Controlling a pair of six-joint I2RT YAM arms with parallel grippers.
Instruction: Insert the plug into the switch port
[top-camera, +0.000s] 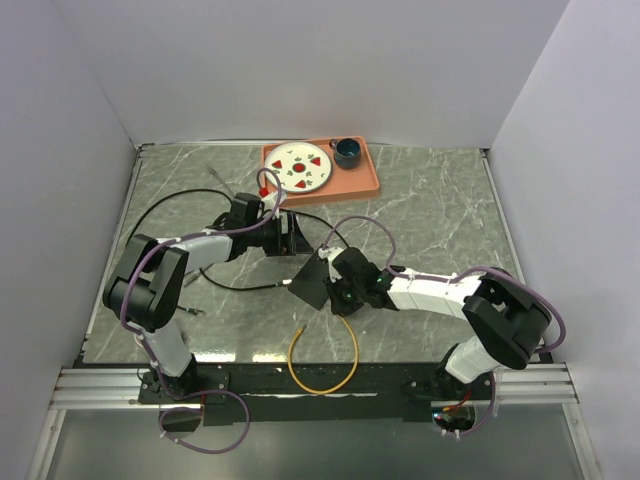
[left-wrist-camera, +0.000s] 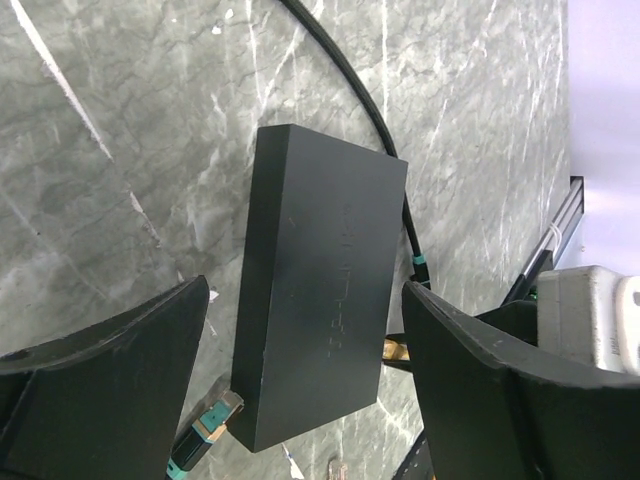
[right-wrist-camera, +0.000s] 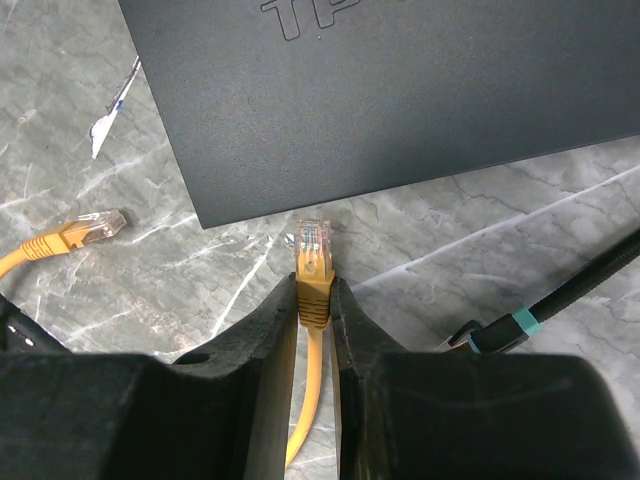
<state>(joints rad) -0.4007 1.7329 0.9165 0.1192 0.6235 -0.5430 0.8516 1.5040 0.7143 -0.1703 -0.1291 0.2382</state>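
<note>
Orange tray (top-camera: 362, 182) holds plate (top-camera: 300, 165), seemingly a cup (top-camera: 347, 151); plug (right-wrist-camera: 313, 262) well apart.

I get soft, even overhead light, faint shadows; wrist cams sharp on table (left-wrist-camera: 100, 150), close-up fingers (left-wrist-camera: 100, 380) slightly blurred.

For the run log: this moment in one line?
right gripper: shut on yellow plug | left gripper: open, straddling flat matte-black rectangular box | plug: near box edge, not inserted

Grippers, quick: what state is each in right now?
Left gripper: open, above the switch, holding nothing.
Right gripper: shut on the plug, just short of the switch.
</note>
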